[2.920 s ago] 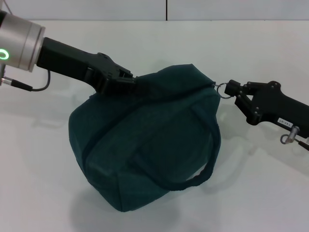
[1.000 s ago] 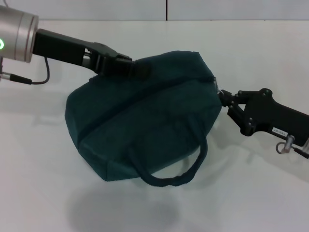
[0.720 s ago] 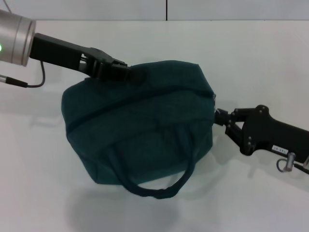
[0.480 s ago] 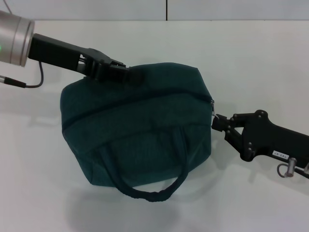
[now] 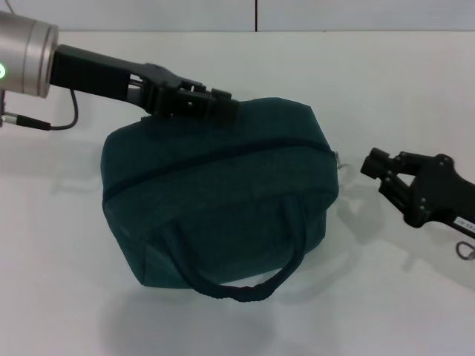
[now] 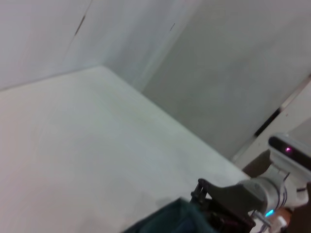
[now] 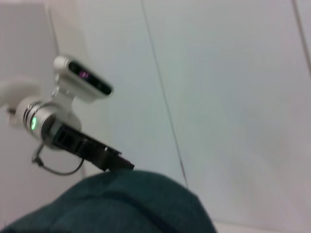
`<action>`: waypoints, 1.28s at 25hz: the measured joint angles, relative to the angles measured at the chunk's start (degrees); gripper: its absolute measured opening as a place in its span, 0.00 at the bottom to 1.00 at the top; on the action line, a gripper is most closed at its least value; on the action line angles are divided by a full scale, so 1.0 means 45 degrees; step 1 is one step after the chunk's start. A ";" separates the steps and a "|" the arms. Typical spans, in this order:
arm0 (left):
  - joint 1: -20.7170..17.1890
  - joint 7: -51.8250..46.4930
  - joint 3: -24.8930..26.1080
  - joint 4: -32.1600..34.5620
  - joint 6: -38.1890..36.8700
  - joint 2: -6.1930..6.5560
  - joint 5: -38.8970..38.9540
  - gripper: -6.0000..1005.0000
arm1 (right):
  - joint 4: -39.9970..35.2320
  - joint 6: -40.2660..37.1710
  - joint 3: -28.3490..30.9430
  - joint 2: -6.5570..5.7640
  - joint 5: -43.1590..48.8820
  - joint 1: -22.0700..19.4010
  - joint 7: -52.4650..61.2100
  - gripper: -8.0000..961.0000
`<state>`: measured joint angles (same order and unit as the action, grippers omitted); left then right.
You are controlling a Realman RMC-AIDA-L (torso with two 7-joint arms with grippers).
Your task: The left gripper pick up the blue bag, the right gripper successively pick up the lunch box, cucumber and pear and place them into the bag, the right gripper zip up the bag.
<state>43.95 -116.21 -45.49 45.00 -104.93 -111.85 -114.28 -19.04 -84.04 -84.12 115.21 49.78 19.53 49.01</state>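
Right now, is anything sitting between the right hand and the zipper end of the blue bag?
Nothing visible does. In the head view the right hand is nearly closed beside the blue bag, with only bare white table in the gap. The left hand is at the bag's far top edge, out of that path.

Bright even light, soft shadows, blurred wrist views

The blue bag [image 5: 223, 193] fills mid-frame, the left gripper [image 5: 215, 104] lying along its upper edge; bare table [image 5: 386, 81] spans the upper right; the right gripper [image 5: 378, 169] stands apart at right, a clear gap between.
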 joint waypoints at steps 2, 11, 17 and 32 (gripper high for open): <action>-0.0131 0.0278 0.0008 0.0000 0.0022 -0.0014 0.0468 0.27 | 0.0069 -0.0304 0.0341 0.0002 -0.0041 -0.0123 -0.0036 0.14; -0.1631 0.2936 0.0819 0.0002 0.0039 -0.0024 0.2953 0.52 | 0.0123 -0.1684 0.2138 -0.0040 -0.0064 -0.0297 0.0109 0.41; -0.2981 0.4475 0.0816 0.0000 -0.0586 -0.0101 0.3873 0.53 | -0.1589 -0.2385 0.2073 -0.0513 0.0603 0.0595 0.3281 0.54; -0.4915 0.6155 0.0828 -0.0015 -0.1675 -0.0358 0.4014 0.86 | -0.4136 -0.2923 0.2071 -0.0424 0.6130 0.3759 0.9550 0.73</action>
<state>21.83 -88.51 -41.76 44.93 -112.47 -113.47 -96.21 -37.65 -97.19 -74.80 113.30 77.36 36.44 91.99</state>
